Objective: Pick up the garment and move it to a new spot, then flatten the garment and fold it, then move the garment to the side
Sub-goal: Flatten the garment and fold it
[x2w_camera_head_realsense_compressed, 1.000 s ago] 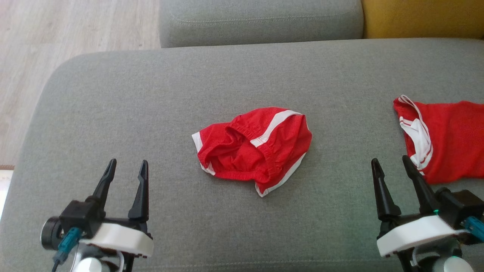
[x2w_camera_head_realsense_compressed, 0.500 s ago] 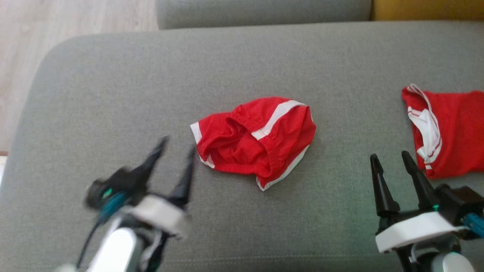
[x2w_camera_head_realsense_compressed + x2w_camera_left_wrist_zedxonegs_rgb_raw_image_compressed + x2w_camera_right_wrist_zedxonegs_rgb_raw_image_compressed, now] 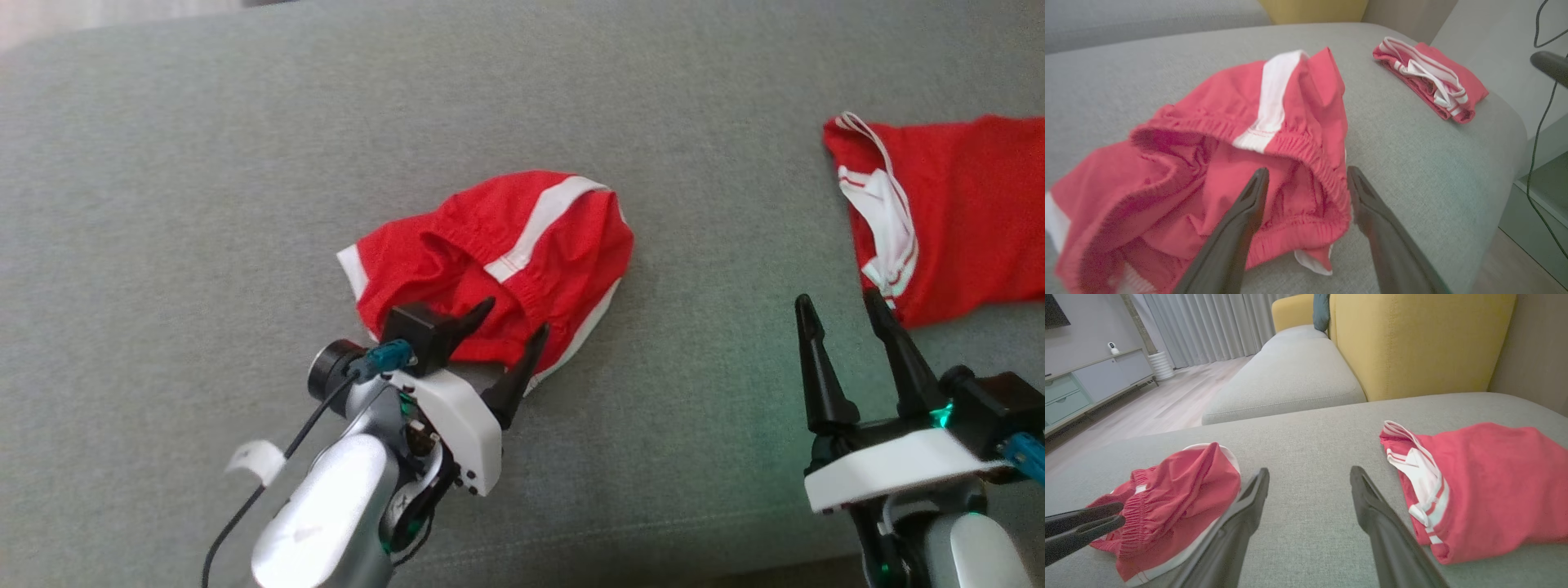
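The crumpled red shorts (image 3: pixel 522 220) lie mid-cushion on the grey sofa (image 3: pixel 204 204), the left claw (image 3: pixel 516 315) spread astride their elastic waistband (image 3: pixel 1306 151), seemingly to pinch and lift, the right claw (image 3: pixel 838 298) spread beside a second red garment (image 3: pixel 963 204).

On the sofa seat (image 3: pixel 163 204) the crumpled garment (image 3: pixel 506 245) lies mid-cushion — a second garment (image 3: pixel 963 212) well to its right.
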You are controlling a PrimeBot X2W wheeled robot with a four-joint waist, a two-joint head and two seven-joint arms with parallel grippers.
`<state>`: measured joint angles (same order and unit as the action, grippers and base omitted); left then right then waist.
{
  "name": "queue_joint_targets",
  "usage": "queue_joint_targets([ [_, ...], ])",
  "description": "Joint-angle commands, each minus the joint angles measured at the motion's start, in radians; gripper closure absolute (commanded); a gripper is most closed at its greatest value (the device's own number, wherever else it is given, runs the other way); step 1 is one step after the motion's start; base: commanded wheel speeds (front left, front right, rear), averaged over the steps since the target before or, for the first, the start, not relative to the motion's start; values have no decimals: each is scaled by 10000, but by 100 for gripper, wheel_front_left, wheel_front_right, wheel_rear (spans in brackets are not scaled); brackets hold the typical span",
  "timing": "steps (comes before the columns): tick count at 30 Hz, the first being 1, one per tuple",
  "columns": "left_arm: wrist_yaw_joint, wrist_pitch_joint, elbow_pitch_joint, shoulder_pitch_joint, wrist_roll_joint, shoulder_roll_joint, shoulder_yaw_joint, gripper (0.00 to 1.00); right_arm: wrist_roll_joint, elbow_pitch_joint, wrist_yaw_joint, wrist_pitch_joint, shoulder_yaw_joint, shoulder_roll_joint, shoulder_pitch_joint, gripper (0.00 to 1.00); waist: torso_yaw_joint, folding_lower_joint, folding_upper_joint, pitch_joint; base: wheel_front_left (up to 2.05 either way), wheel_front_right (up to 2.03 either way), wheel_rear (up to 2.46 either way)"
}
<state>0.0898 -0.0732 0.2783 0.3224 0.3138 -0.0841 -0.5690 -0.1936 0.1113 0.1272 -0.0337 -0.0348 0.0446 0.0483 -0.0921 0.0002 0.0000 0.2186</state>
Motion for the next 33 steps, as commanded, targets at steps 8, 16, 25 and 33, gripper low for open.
queue_joint_targets([
  [8, 173, 472, 736, 954, 318, 175, 44, 74, -214, 118, 35, 288, -250, 56, -542, 0, -398, -2, 0, 317, 0, 0, 0],
  [16, -3, 1445, 92, 1130, 132, -78, 243, 100, -306, -6, 35, 352, -42, 56, -477, 0, -91, -2, 0, 240, 0, 0, 0],
  [25, -766, 686, -2221, -486, 176, -1767, 1015, 100, -379, -121, 35, 293, 25, 56, -415, 0, 583, -2, 0, -28, 0, 0, 0],
  [33, -1241, 278, -2521, -2327, 716, -2471, 1476, 100, -360, -104, 35, 189, 136, 56, -377, 0, 825, -2, 0, -61, 0, 0, 0],
])
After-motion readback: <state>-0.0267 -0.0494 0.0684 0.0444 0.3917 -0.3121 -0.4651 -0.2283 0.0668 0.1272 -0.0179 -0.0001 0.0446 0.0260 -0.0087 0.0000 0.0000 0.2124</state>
